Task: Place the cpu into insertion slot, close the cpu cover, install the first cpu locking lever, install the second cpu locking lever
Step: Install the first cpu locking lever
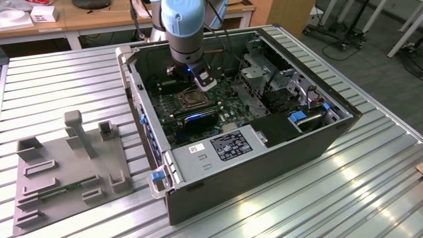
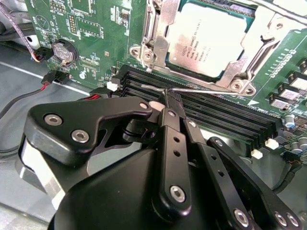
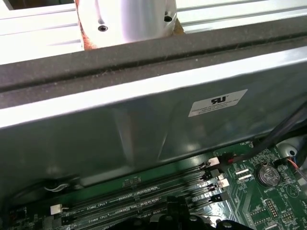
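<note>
Evidently lever stage: cpu [image 2: 208,40] seated in insertion slot [image 1: 193,98], cpu cover [image 2: 163,31] down over it. Gripper [image 2: 169,97] pinches locking lever [image 2: 211,90], in exterior view at slot's 12 o'clock. Likely needs downward press until latched.

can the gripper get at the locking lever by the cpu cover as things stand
Likely yes: the gripper is closed on the locking lever, just above the memory slots beside the cpu cover, with nothing between them.

Light-blue arm [image 1: 180,20], black end effector [image 2: 169,98], silver screws [image 2: 178,193]
</note>
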Controlling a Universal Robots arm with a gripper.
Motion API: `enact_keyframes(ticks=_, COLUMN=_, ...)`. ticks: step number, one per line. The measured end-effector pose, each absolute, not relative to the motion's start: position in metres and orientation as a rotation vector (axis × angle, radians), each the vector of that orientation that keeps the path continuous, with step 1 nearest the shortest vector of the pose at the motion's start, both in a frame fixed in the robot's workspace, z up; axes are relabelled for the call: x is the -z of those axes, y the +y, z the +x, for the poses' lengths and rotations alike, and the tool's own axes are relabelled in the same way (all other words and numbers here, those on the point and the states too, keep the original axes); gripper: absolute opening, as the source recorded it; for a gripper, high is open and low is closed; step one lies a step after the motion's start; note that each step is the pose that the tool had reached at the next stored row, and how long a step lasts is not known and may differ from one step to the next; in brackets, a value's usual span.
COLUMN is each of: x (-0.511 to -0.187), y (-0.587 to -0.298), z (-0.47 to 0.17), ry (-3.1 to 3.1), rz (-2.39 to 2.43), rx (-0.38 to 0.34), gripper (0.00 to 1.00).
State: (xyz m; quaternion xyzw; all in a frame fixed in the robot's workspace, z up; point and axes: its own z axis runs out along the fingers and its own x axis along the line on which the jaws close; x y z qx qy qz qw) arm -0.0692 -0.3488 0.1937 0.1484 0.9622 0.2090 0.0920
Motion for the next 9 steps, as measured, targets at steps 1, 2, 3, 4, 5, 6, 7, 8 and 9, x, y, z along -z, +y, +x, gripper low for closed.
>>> enact_keyframes(ticks=1, x=-0.1937, y=-0.3486, z=-0.0691, ry=2.858, rz=0.441, rx=-0.62, gripper=0.11)
enact_keyframes(ticks=2, x=-0.1937, y=-0.3483, z=-0.0691, ry=2.857, rz=0.441, rx=-0.62, gripper=0.11)
enact_keyframes(ticks=3, x=-0.1936, y=-0.3482, z=-0.0691, ry=2.857, rz=0.441, rx=-0.62, gripper=0.11)
enact_keyframes(ticks=4, x=-0.1936, y=-0.3482, z=-0.0691, ry=2.857, rz=0.442, rx=-0.62, gripper=0.11)
enact_keyframes(ticks=5, x=-0.1936, y=-0.3482, z=-0.0691, ry=2.857, rz=0.442, rx=-0.62, gripper=0.11)
enact_keyframes(ticks=6, x=-0.1935, y=-0.3481, z=-0.0691, ry=2.857, rz=0.443, rx=-0.62, gripper=0.11)
enact_keyframes(ticks=7, x=-0.1934, y=-0.3481, z=-0.0691, ry=2.857, rz=0.443, rx=-0.62, gripper=0.11)
enact_keyframes(ticks=8, x=-0.1932, y=-0.3481, z=-0.069, ry=2.857, rz=0.444, rx=-0.62, gripper=0.11)
enact_keyframes(ticks=9, x=-0.193, y=-0.3481, z=-0.069, ry=2.857, rz=0.444, rx=-0.62, gripper=0.11)
